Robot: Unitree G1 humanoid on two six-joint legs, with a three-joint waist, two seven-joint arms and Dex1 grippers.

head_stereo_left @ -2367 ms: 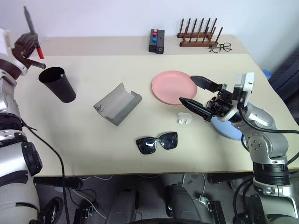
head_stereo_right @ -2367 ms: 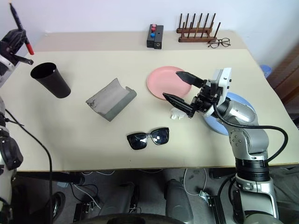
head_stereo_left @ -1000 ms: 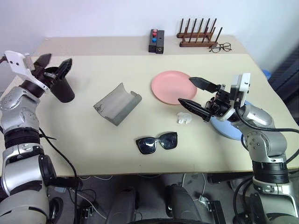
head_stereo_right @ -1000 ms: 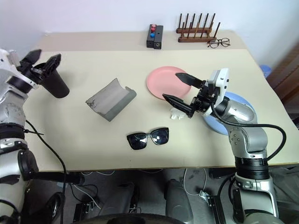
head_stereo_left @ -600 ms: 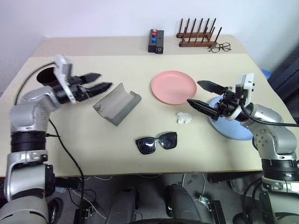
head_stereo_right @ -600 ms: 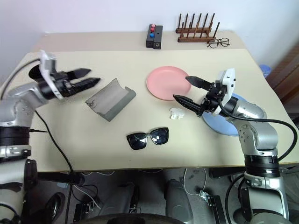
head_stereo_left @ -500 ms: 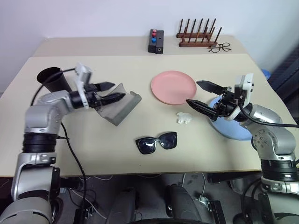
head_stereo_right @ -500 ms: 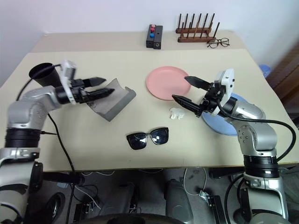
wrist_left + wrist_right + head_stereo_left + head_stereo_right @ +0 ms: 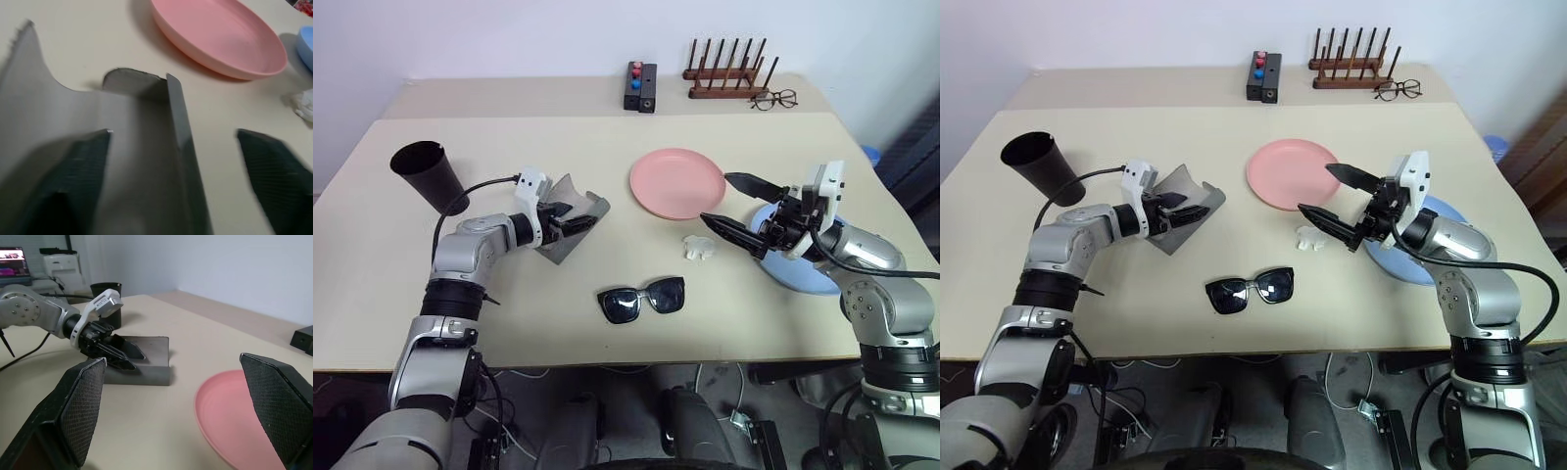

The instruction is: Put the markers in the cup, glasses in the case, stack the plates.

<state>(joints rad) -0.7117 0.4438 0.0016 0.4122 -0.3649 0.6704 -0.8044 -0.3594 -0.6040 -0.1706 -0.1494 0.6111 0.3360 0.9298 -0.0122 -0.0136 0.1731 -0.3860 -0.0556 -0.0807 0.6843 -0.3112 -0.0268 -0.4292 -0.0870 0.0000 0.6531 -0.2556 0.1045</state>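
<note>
Left gripper (image 9: 570,216) part-spread, straddling case (image 9: 560,227) near wall; right gripper (image 9: 736,204) wide, empty.

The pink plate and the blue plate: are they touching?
Apart. In the left eye view, bare table shows between the pink plate and the blue plate.

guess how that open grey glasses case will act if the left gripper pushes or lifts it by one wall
The glasses case lies open as a shallow trough, so it probably rocks or slides rather than tips. Its thin walls look stiff but light. The left gripper straddles one wall, so lifting there would likely tilt it.
</note>
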